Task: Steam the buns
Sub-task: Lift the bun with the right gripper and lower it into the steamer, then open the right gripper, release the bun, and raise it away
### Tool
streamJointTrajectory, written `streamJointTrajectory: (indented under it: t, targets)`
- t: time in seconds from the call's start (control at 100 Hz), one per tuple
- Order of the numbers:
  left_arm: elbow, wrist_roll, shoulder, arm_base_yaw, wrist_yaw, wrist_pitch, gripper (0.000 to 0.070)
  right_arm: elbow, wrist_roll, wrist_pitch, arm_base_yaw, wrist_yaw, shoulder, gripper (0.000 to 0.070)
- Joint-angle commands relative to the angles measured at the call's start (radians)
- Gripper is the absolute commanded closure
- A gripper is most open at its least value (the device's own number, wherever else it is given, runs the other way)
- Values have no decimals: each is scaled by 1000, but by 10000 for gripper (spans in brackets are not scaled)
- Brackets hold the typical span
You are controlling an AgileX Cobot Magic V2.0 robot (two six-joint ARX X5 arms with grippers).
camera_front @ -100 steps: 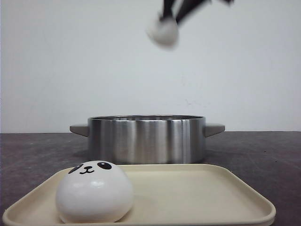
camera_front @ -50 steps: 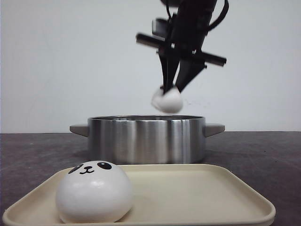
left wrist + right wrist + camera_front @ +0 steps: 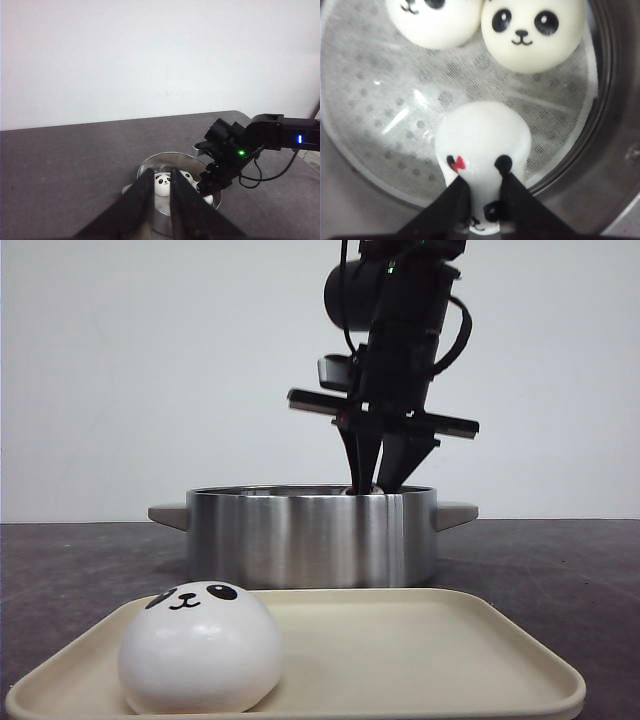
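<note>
Two buns (image 3: 532, 32) are already being steamed inside the pot (image 3: 310, 537); a third bun (image 3: 482, 145) is being pinched by the right hand (image 3: 482, 192) just above the liner and should be released gently, clear of its neighbours.

It looks like a robot test room: a bare white wall (image 3: 150, 370) behind a plain dark table (image 3: 80, 560).

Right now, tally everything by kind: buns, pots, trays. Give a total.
Buns: 4, with 2 resting in the pot, 1 held in the right gripper over the liner, and 1 on the tray.
Pots: 1.
Trays: 1.
Total: 6.
</note>
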Motion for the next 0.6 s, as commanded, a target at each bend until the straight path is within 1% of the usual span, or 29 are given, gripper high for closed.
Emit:
streamJointTrajectory:
  t: [0.0, 0.27, 0.31, 0.4, 0.55, 0.59]
  targets:
    - [19, 9, 10, -7, -2, 7, 684, 17, 15, -1, 7, 0, 36, 696]
    - [19, 9, 10, -7, -2, 0, 684, 17, 48, 22, 3, -2, 42, 692]
    - [19, 9, 10, -7, -2, -3, 684, 17, 49, 20, 3, -2, 42, 677]
    - [19, 9, 10, -7, -2, -13, 684, 17, 62, 15, 3, -2, 42, 601]
    - [19, 9, 10, -7, -2, -18, 684, 17, 83, 18, 5, -2, 42, 592]
    - [19, 9, 10, -7, -2, -19, 684, 17, 86, 19, 5, -2, 42, 572]
